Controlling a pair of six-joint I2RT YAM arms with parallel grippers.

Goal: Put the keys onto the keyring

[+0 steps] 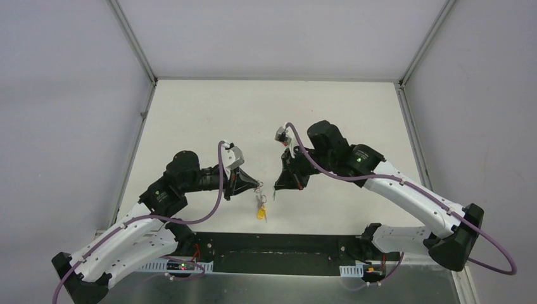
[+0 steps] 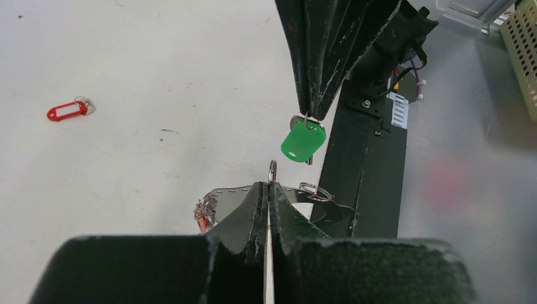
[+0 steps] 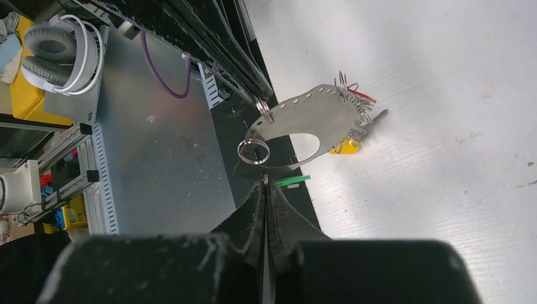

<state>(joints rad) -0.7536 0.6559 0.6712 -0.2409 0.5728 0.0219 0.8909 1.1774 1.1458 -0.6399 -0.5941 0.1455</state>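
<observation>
left tool [image 2: 268, 185] clamps keyring [image 3: 307, 117], right tool [image 3: 265, 182] key [image 2: 303, 142].

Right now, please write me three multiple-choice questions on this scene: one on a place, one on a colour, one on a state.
1. Where is the lone red-tagged key?
A) on the table, apart from both arms
B) on a shelf
C) in a bowl

2. The right gripper holds a key with a tag of which colour?
A) blue
B) green
C) white

3. The left gripper is:
A) wide open
B) shut on nothing
C) shut on the keyring

Answers:
1 A, it lies alone on the white table in the left wrist view.
2 B, the green-tagged key hangs from the shut fingertips.
3 C, its fingers pinch the keyring's edge.
</observation>
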